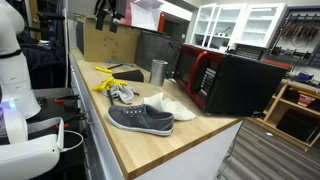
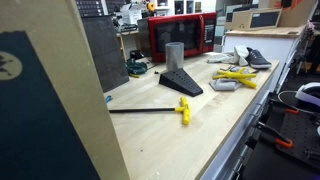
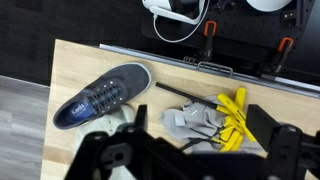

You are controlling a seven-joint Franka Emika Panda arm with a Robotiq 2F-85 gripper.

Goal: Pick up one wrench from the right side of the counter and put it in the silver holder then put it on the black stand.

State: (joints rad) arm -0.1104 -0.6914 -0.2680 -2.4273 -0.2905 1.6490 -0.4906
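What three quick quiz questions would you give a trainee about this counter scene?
1. True or false: the holder lies on its side.
2. What colour is the shoe in the wrist view? A red, B grey, C yellow.
3. Fill in: the stand beside the holder is coloured ____.

Key: 1 false, it stands upright; 2 B; 3 black.
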